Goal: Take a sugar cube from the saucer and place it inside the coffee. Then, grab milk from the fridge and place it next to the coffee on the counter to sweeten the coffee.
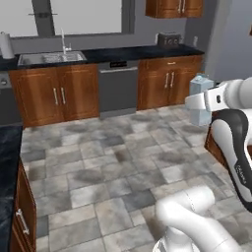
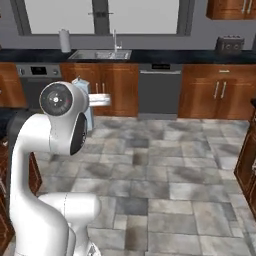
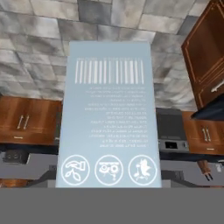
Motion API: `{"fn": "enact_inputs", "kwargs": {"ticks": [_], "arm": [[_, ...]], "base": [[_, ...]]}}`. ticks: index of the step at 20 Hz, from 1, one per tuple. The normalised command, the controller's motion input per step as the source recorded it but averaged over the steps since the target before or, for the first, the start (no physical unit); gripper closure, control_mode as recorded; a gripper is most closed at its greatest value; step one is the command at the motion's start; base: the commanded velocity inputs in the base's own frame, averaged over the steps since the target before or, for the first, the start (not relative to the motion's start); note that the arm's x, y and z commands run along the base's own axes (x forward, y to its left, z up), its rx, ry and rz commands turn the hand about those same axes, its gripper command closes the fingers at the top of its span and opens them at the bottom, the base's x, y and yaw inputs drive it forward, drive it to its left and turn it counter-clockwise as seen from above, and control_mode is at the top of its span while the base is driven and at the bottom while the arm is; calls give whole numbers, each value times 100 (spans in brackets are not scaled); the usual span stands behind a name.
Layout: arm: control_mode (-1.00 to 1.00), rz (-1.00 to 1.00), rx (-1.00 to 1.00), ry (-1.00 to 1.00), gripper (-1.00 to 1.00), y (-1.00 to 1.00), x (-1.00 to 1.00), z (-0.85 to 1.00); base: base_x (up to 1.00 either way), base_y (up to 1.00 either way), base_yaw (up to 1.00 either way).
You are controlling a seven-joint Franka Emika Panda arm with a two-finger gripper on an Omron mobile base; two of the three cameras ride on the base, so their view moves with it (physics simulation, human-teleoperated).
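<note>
- Hand view looks straight along the milk (image 3: 107, 113): its pale blue side with a barcode and small print sits right in front of the tool, between where the fingers would be.
- Left base view has the tool (image 1: 198, 102) at the end of the raised arm, with the carton against it and sticking out above and below it, carried in the air over the tiled floor (image 1: 108, 162).
- Right base view puts the carton (image 2: 85, 107) just behind the arm's big joint, with the tool (image 2: 100, 100) across it.
- State of the tool: partly closed, clamped on the carton's sides; the fingertips themselves are hidden by the carton.
- Step in hand, as I judge it: the carrying leg of the second part, milk in the grip and on its way to the desk.
- Ahead of the tool, well apart, runs the black desk (image 1: 138, 53) with a sink (image 1: 49, 59) and a dishwasher (image 1: 118, 88) below it.
- No cup or small plate can be made out, so I cannot tell where the coffee stands.
- Next move likely calls for driving until the cup comes into sight, then lowering the carton upright beside it without knocking it, and only then opening.
</note>
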Motion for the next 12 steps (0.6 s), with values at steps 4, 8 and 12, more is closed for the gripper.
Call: {"fn": "enact_inputs", "kwargs": {"ticks": [4, 8, 12], "arm": [[100, 0, 0, 0, 100, 0, 0, 0], [100, 0, 0, 0, 100, 0, 0, 0], [100, 0, 0, 0, 100, 0, 0, 0]], "base": [[100, 16, 51], [100, 10, 51], [100, 1, 52]]}}
